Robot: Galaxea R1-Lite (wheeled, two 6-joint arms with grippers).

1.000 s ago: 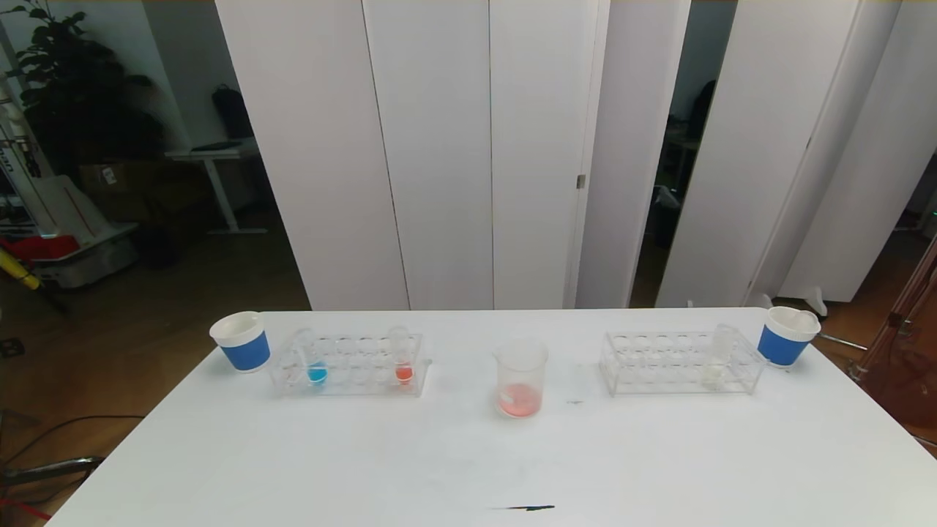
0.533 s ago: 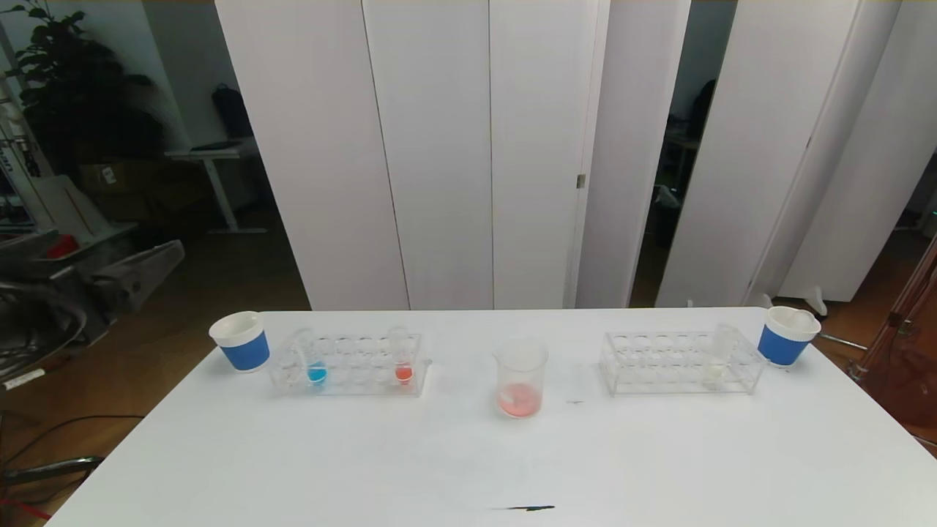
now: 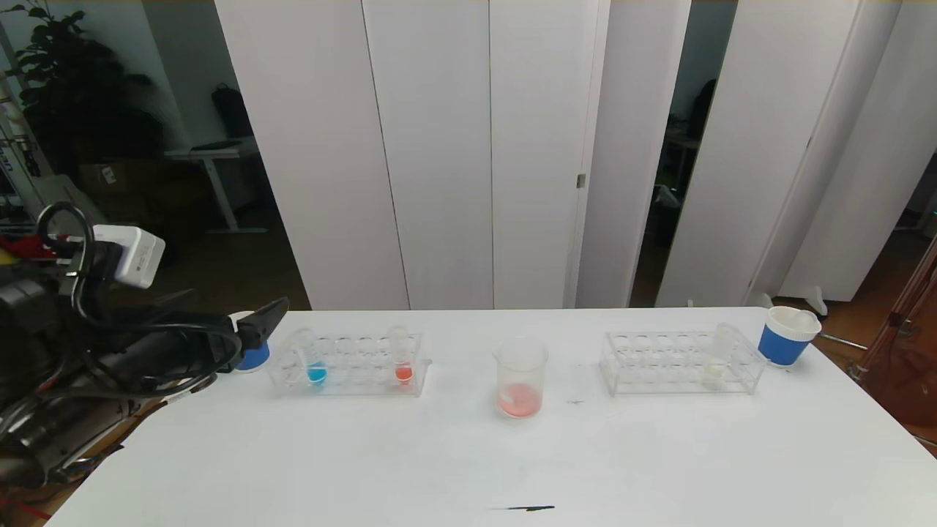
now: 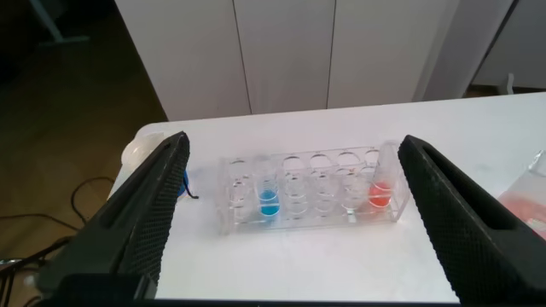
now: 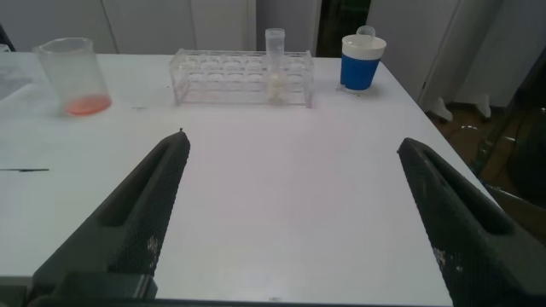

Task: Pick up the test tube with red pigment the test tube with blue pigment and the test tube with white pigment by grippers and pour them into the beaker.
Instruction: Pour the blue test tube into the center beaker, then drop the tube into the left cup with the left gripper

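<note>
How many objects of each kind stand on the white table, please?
Slim clear glass test tubes: 3
Clear plastic tube racks: 2
White paper cups with a blue band: 2
Small clear glass beaker: 1
Total: 8

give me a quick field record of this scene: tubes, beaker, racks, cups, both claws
blue tube: test tube with blue pigment upright in left rack
red tube: red-orange tube upright in the same rack
white tube: test tube with white pigment upright in right rack
beaker: beaker between the racks, red-orange liquid at its bottom
cups: blue-banded cup beyond right rack; another partly hidden behind left arm
left claw: left claw open, empty, short of left rack
right claw: right claw open, empty, over bare table
</note>
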